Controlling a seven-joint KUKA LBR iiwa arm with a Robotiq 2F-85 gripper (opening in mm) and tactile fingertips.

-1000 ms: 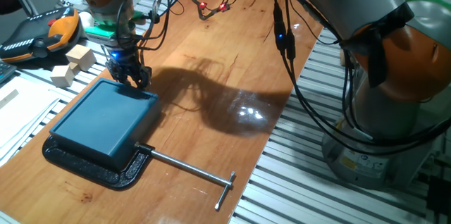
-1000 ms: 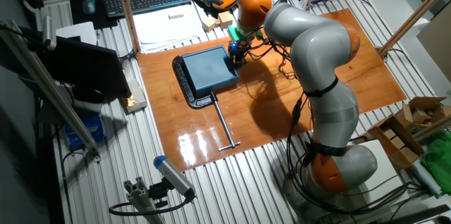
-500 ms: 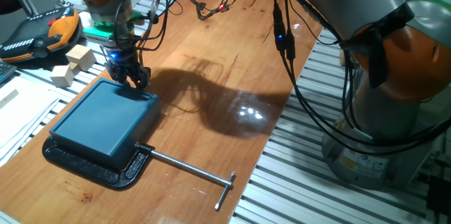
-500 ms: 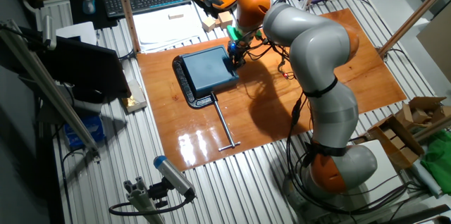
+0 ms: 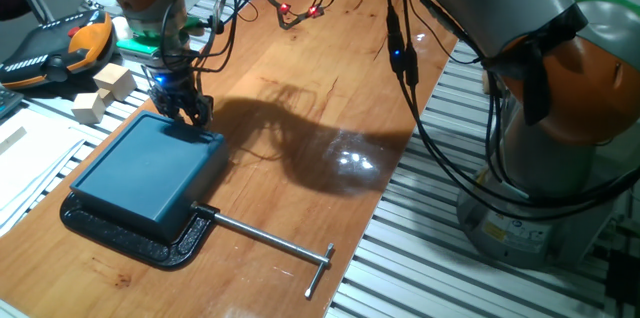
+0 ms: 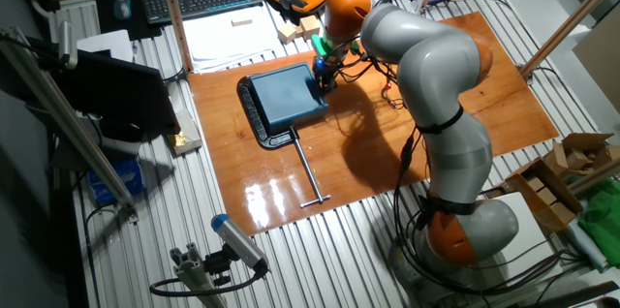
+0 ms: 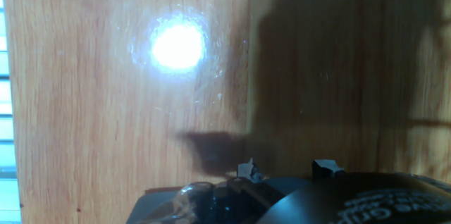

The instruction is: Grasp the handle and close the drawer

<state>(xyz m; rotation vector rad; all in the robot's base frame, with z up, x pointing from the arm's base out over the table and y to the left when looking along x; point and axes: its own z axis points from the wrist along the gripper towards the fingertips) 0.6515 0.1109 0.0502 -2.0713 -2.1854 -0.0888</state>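
Note:
The dark teal box (image 5: 150,173) lies flat on a black base plate (image 5: 150,245) at the table's left end; it also shows in the other fixed view (image 6: 289,95). No part of the drawer tray sticks out of the box, and I cannot pick out its handle wall. My gripper (image 5: 187,113) points down at the box's far right corner, touching its edge, as the other fixed view (image 6: 321,77) also shows. In the hand view the gripper (image 7: 285,170) has its two fingertips apart with the box's edge between them.
A long thin metal rod (image 5: 270,241) with a T end runs from the base plate toward the table's near edge. Wooden blocks (image 5: 100,93) and an orange teach pendant (image 5: 60,43) lie left of the table. Cables (image 5: 300,3) cross the far end.

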